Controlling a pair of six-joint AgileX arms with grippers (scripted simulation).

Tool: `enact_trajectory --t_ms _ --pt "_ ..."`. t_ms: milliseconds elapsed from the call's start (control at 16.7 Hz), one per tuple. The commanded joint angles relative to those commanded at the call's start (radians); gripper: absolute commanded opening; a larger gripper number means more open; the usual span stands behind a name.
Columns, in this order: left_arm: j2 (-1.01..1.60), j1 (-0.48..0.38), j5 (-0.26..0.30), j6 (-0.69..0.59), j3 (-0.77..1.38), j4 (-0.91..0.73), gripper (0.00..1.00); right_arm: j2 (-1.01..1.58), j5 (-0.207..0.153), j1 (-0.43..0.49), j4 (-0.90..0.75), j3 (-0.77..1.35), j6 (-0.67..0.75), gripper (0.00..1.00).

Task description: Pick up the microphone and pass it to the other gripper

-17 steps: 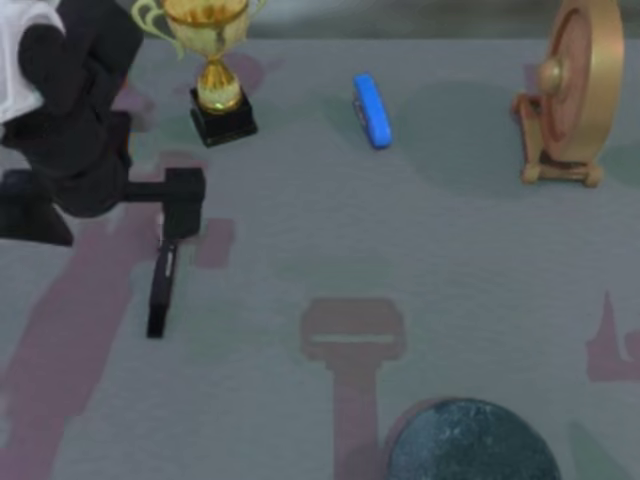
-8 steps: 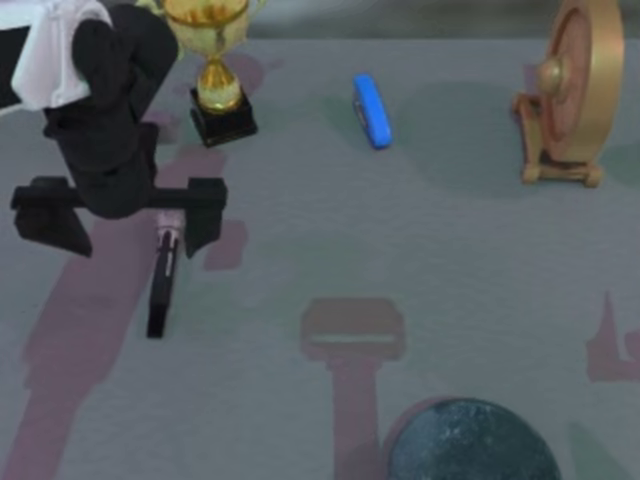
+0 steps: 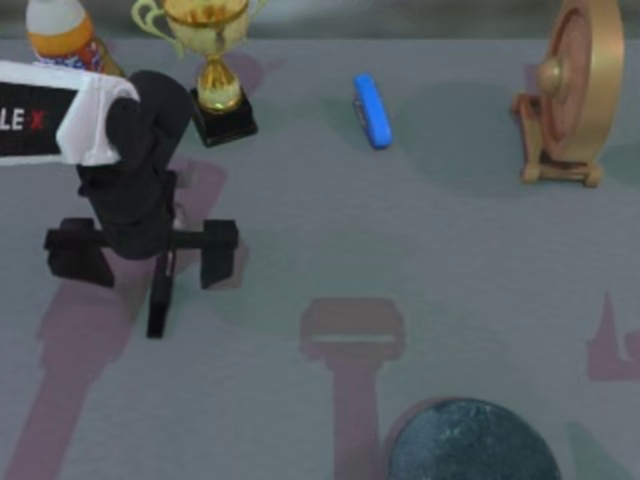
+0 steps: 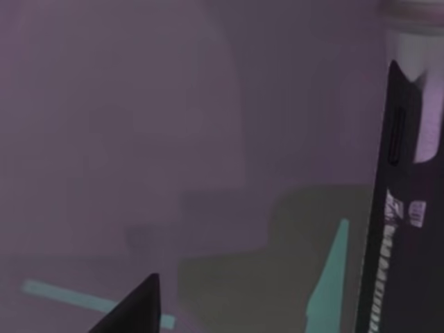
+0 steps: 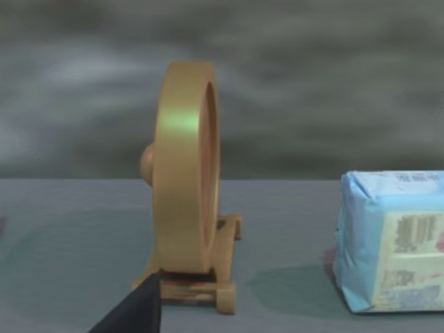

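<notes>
The left gripper (image 3: 141, 250) is hovering over the upper end of the mic (image 3: 160, 298), its fingers spread wide, one on each side and neither touching it. The mic is lying flat on the table (image 3: 450, 260) at the left side, its black handle running down from under the wrist; its head is hidden beneath the arm in the top view. In the left wrist view the handle (image 4: 399, 222) is showing close at one edge of the picture, with one fingertip (image 4: 135, 312) well apart from it, so nothing is being gripped yet.

This looks like the approach step of the pick-up. The next move, as I judge it, calls for lowering until the fingers are flanking the handle, then closing on it; the handle is slim, so the jaws need to be centred across it or it could roll aside.

Behind the arm an orange bottle (image 3: 62, 30) and a trophy (image 3: 215, 70) are standing near; a blue oblong (image 3: 371, 110) and a gold stand (image 3: 570, 95) are farther right. The right gripper is parked out of the top view; only one fingertip (image 5: 135, 312) is showing in its own wrist view, so I cannot tell its state.
</notes>
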Motion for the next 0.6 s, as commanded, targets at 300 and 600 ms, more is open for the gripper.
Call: enact_trajectory --t_ms 300,600 --pt "0.054 0.003 0.001 0.004 -0.045 0.089 1.00 0.000 0.000 0.000 0.000 0.000 0.000 1.00" --pt "0.054 0.003 0.001 0.004 -0.045 0.089 0.77 0.000 0.000 0.000 0.000 0.000 0.000 1.00"
